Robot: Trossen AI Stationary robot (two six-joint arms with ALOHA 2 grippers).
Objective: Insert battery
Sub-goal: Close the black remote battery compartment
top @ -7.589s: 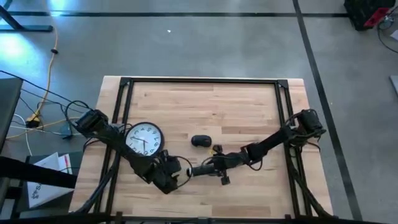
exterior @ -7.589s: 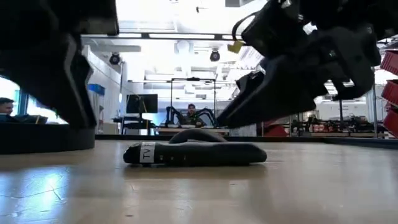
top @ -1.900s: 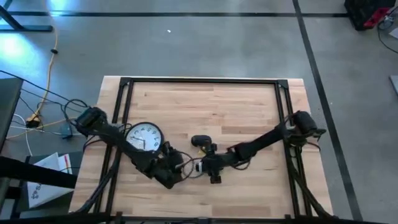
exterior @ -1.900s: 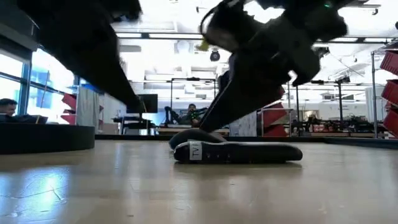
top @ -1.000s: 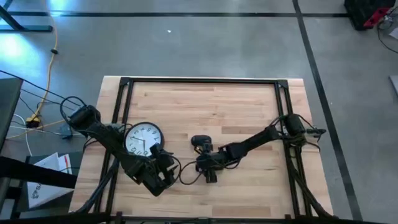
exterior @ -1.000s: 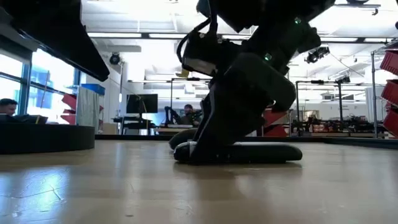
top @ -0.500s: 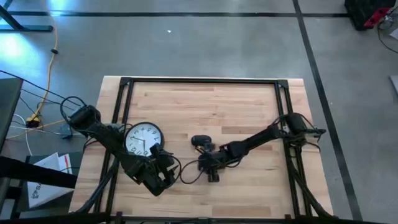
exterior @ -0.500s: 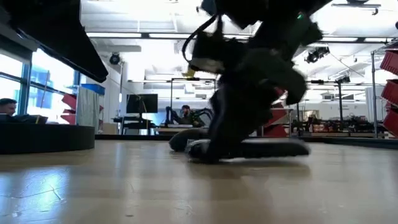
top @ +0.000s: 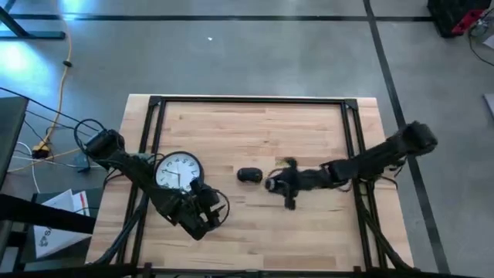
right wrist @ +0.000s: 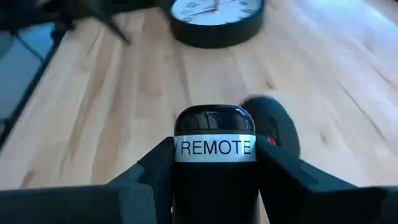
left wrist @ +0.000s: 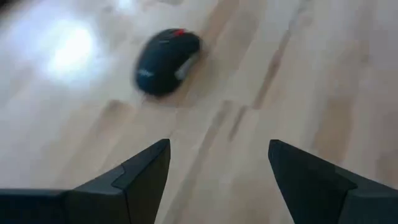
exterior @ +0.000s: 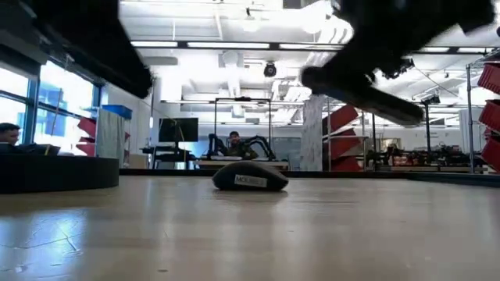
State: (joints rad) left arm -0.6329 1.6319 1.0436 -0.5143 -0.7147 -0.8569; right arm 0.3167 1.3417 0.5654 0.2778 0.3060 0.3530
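My right gripper (right wrist: 214, 160) is shut on a black remote (right wrist: 214, 124) with a white "REMOTE" label, raised above the table's middle (top: 279, 184). A black computer mouse (top: 248, 175) rests on its underside on the wood just left of that gripper; the low view also shows the mouse (exterior: 250, 179). My left gripper (left wrist: 219, 149) hovers open near the table's front left (top: 207, 211) with nothing between its fingers, and the mouse (left wrist: 166, 53) lies beyond it. No battery shows in any view. My right gripper pinches the remote between its two fingers, on its two long sides (right wrist: 180, 167) close behind the labelled rounded end. That end sticks out past the fingertips, and the remote lies along the fingers. The remote is lifted clear of the table.
A round black wall clock (top: 179, 171) with a white face lies flat at the left, between my left arm and the mouse. Bare wood (top: 293, 127) stretches toward the far edge. A black metal frame (top: 154, 116) borders the table.
My right gripper has risen and drawn toward the table's right and far side, taking the remote with it. The remote lay flat on the wood in front of the mouse a second ago; it tipped up and is now lifted clear. The mouse stayed put.
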